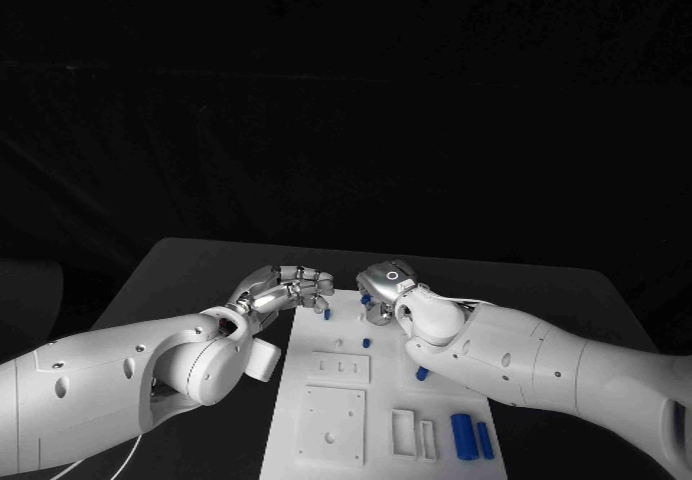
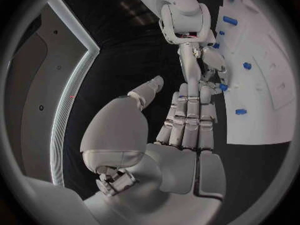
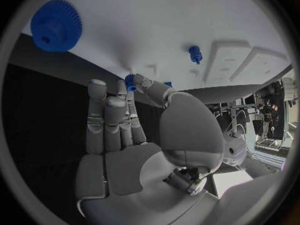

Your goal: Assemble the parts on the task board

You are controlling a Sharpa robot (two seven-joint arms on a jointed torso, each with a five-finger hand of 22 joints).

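My right hand (image 3: 134,135) pinches a small blue part (image 3: 130,81) at the board's (image 1: 329,420) far edge — its axis I cannot tell. My left hand (image 1: 286,291) hovers beside, fingers loosely curled, holding nothing. A gear (image 3: 56,25) and a peg (image 3: 195,54) sit nearby.
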